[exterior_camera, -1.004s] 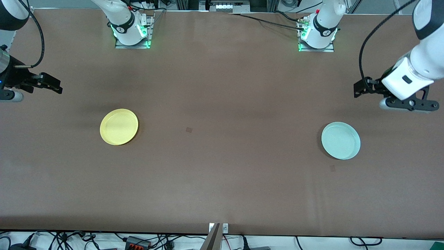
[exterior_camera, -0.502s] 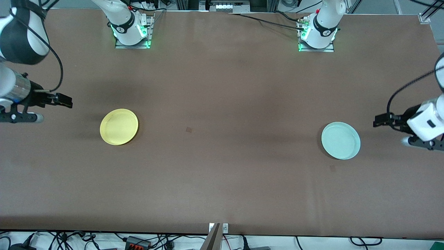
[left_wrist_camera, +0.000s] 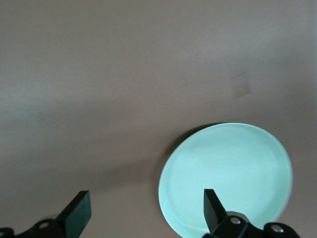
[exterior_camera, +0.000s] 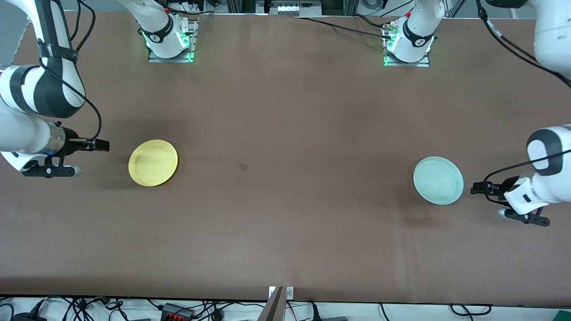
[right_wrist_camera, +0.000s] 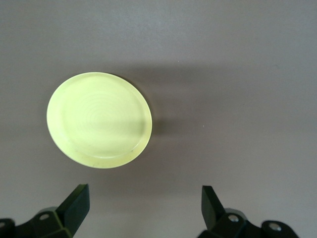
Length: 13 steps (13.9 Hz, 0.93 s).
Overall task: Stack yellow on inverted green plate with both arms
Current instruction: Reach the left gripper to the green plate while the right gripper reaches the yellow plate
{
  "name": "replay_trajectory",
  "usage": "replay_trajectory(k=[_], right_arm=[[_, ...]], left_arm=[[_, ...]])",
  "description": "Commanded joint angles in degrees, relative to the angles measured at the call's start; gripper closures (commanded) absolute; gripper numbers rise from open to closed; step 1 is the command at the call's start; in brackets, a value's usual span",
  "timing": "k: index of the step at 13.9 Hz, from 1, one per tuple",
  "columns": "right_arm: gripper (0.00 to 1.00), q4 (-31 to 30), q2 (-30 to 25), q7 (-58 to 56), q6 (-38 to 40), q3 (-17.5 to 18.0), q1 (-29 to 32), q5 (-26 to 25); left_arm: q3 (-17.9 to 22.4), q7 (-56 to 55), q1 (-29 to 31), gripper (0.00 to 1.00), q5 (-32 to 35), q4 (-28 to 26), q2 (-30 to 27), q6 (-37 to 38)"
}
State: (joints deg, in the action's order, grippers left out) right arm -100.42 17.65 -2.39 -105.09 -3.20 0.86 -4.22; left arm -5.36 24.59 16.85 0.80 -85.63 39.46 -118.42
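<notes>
The yellow plate (exterior_camera: 153,162) lies flat, rim up, on the brown table toward the right arm's end. My right gripper (exterior_camera: 101,145) hangs well above the table beside it, open and empty, a short gap from its rim. In the right wrist view the yellow plate (right_wrist_camera: 99,120) lies ahead of the right gripper (right_wrist_camera: 143,204). The pale green plate (exterior_camera: 438,180) lies flat toward the left arm's end. My left gripper (exterior_camera: 476,187) is open and empty just beside its rim. In the left wrist view one of the fingers (left_wrist_camera: 212,209) overlaps the green plate (left_wrist_camera: 233,171), and the left gripper (left_wrist_camera: 145,212) is mostly over bare table.
The two arm bases (exterior_camera: 168,41) (exterior_camera: 408,44) stand at the table's edge farthest from the front camera. Small dark marks (exterior_camera: 243,166) (exterior_camera: 427,216) show on the brown table (exterior_camera: 285,232). Cables lie along the edge nearest the front camera.
Both arms have come down and swung in toward their plates: the right gripper toward the yellow one, the left toward the green one. Neither plate has moved and both grippers stayed open.
</notes>
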Motion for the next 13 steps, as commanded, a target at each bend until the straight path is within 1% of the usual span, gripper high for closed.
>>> replay_trajectory(k=[1,2,4,5,7,8,9,10,11,12,13], right_arm=[[0.00,0.22,3.52,0.37,-1.96,0.38,1.69,1.23],[0.00,0.22,4.58,0.28,-2.05,0.38,1.69,2.28],[0.00,0.22,6.60,0.10,-3.88,0.38,1.86,3.78],[0.00,0.22,7.91,0.10,-4.94,0.30,1.95,3.78],[0.00,0.22,10.90,-0.07,-7.14,0.30,2.91,3.87],[0.00,0.22,12.13,-0.07,-7.67,0.38,3.10,4.13],[0.00,0.22,13.45,-0.07,-8.37,0.38,3.18,4.83],[0.00,0.22,14.25,0.01,-8.81,0.30,3.36,5.71],[0.00,0.22,15.04,0.19,-8.73,0.38,3.88,6.15],[0.00,0.22,15.65,0.28,-8.73,0.38,3.89,6.16],[0.04,0.22,16.01,0.28,-8.82,0.38,3.89,6.24]], left_arm=[[-0.97,6.32,0.73,0.00,-1.06,-5.15,-0.53,-3.65],[-0.97,11.66,0.20,0.00,-1.15,-5.25,0.52,-4.09],[-0.97,17.58,0.64,0.00,-1.15,-5.34,2.72,-8.99],[-0.97,19.08,0.64,0.06,-1.15,-5.34,2.72,-9.45],[-0.97,23.03,0.46,0.50,-1.06,-5.78,2.72,-8.58],[-0.97,24.79,0.63,0.60,-1.15,-6.22,3.07,-8.14],[-1.06,25.33,1.07,0.63,-1.23,-6.05,4.12,-8.23],[-1.06,25.42,1.51,0.73,-1.24,-5.96,4.22,-8.23],[-1.06,25.34,1.43,0.91,-1.24,-5.96,4.22,-7.79],[-1.15,25.25,1.43,0.99,-1.24,-5.96,4.13,-7.09],[-1.15,24.99,1.34,0.99,-1.24,-5.52,4.13,-6.82]])
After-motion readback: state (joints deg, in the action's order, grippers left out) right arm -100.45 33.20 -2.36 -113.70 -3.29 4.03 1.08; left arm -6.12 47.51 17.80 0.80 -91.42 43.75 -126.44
